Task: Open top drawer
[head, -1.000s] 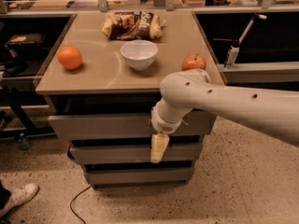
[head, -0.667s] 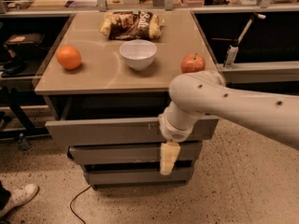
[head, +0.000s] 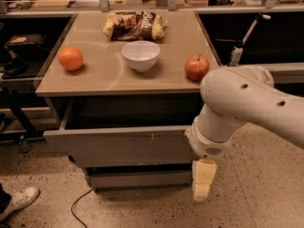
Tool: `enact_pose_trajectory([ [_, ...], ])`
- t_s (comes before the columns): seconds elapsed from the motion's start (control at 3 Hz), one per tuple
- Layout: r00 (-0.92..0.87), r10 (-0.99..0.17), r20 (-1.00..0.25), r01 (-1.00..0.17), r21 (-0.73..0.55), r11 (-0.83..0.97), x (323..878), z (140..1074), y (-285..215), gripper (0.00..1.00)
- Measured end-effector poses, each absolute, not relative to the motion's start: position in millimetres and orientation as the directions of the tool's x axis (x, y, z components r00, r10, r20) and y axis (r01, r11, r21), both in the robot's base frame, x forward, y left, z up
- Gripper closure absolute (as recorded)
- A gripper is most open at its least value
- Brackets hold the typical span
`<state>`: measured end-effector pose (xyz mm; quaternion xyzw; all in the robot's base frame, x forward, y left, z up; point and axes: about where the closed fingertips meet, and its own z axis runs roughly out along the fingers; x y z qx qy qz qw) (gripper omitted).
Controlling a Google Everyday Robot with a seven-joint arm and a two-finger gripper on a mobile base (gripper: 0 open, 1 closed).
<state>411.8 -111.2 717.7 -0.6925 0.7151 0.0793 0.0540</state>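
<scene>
The top drawer (head: 118, 146) of the grey-brown cabinet stands pulled out toward me; its flat front has small white scratches and its dark interior shows under the cabinet top. My gripper (head: 203, 180) hangs pointing down off the drawer front's right end, at the height of the lower drawer (head: 137, 178). It holds nothing that I can see. The white arm (head: 247, 103) covers the drawer's right corner.
On the cabinet top (head: 109, 77) are an orange (head: 71, 58), a white bowl (head: 140, 55), a red apple (head: 196, 67) and a chip bag (head: 135, 25). A shoe (head: 18, 201) and a cable (head: 78, 204) lie on the floor at left. Dark shelving stands on both sides.
The top drawer has slid out toward me. The arm has moved right and up, and the gripper now hangs past the drawer front's right end.
</scene>
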Motion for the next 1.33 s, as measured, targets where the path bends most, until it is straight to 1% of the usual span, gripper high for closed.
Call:
enact_pose_trajectory([
  [0.33,-0.055,-0.984,-0.167,-0.998,0.037,0.050,411.1,736.6,-126.4,0.00],
  [0.67,-0.059,-0.980,-0.191,-0.998,0.021,0.056,431.5,739.7,-115.3,0.00],
  [1.33,-0.036,-0.966,-0.256,-0.999,0.029,0.030,459.2,717.2,-68.2,0.00],
])
